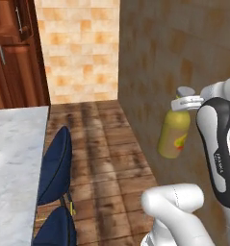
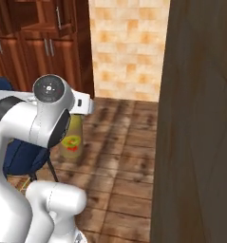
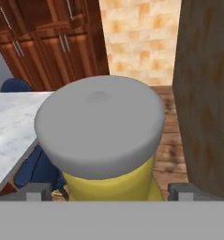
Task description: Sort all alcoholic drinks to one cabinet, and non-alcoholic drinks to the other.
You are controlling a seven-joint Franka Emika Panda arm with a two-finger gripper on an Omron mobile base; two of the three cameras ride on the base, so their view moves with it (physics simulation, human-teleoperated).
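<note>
Above the wooden floor, one mustard-yellow bottle hangs grasped at its neck between two fingers.

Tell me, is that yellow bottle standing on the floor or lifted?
Lifted: the yellow bottle hangs upright above the wooden floor, its neck between the fingers.

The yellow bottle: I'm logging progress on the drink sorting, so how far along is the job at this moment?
Done: nothing visibly shelved. In hand: the yellow bottle with its grey cap hangs off the floor, held at its neck between the wide-set fingers of the gripper, beside a brown wall. Left: placing it in a cabinet; the reddish-brown cabinet stands far off, upper doors open, lower doors closed.
</note>
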